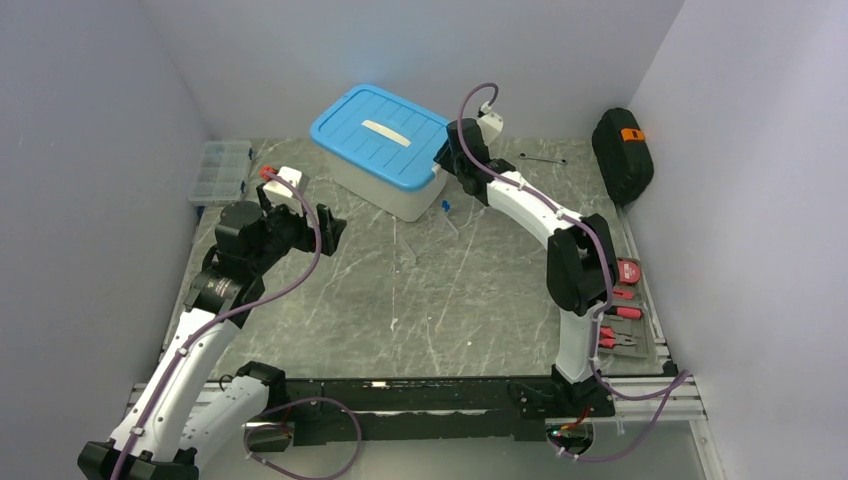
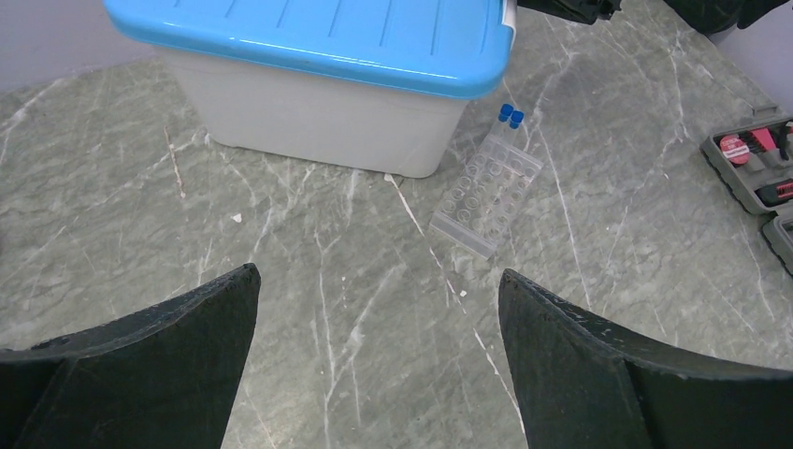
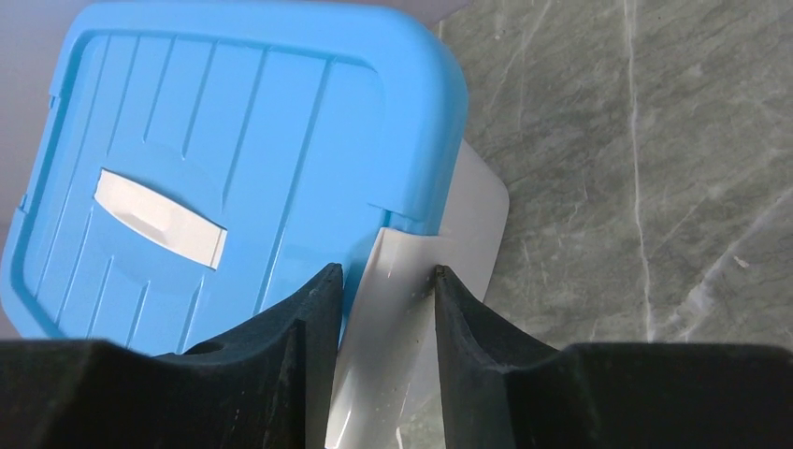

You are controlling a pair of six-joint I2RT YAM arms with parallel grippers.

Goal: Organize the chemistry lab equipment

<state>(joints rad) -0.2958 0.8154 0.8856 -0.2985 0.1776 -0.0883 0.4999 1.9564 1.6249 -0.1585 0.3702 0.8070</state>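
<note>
At one end of the blue-lidded bin (image 3: 234, 140), the right gripper (image 3: 388, 276) pinches the white latch (image 3: 393, 313), probably to unclip the lid. The left gripper (image 2: 379, 276) hovers before the bin, spread wide, empty. The tube rack (image 2: 486, 192) with 2 blue-capped vials (image 2: 511, 114) lies just beside the bin.

Nothing to read out from here, not a word or a number anywhere. The blue lid (image 1: 380, 135) carries only a plain white strip (image 1: 385, 132) with no print on it (even up close from the right wrist view it stays plain). The black case (image 1: 622, 152) shows an orange patch, no lettering I can make out. The round red item (image 1: 628, 270) in the tool tray has a pale mark, too small to read.
</note>
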